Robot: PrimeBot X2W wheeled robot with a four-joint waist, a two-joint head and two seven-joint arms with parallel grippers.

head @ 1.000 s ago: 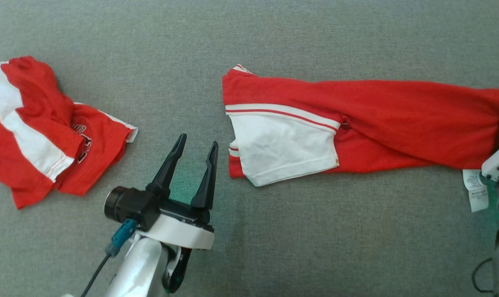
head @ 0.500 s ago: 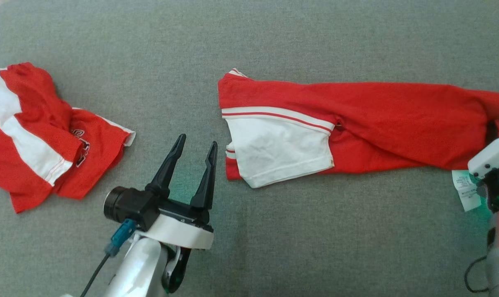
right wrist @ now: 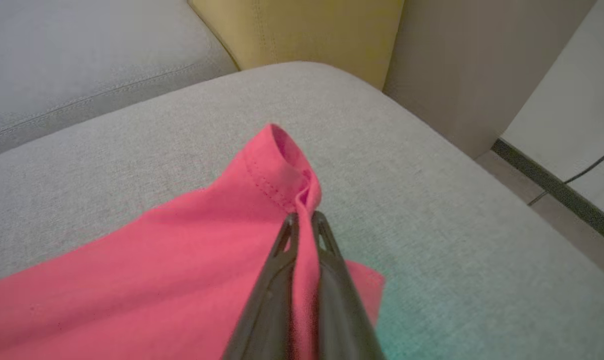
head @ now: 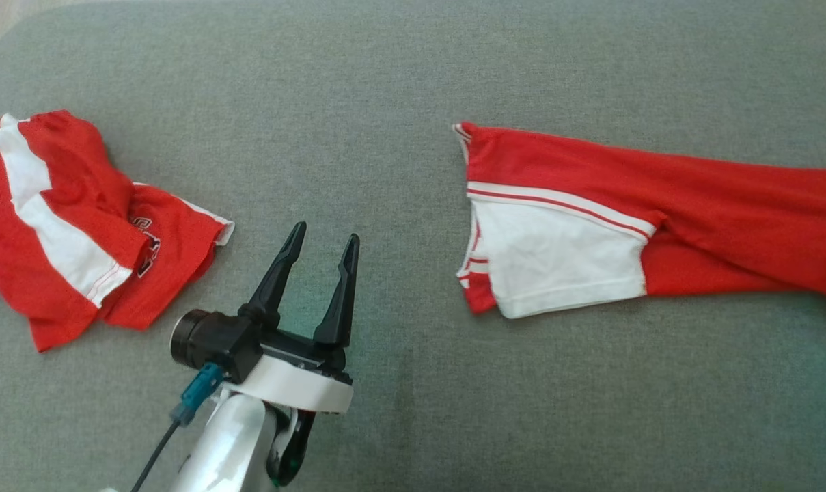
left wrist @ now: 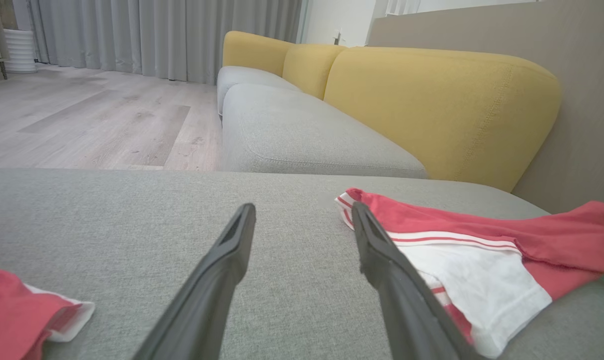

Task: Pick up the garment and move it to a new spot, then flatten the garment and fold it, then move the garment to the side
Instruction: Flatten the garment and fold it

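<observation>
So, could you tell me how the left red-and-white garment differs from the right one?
The left red-and-white garment lies bunched in a heap; the right red-and-white garment lies stretched out long. No gripper touches the left one; the shut right gripper pinches the right one's red edge. Both rest on the grey fabric cushion.

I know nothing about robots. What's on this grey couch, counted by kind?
Red-and-white garments: 2, a stretched-out garment and a crumpled garment.
End effectors: 2, the left end effector open over bare cushion, the right end effector shut on the stretched-out garment's hem.
Total: 4
</observation>
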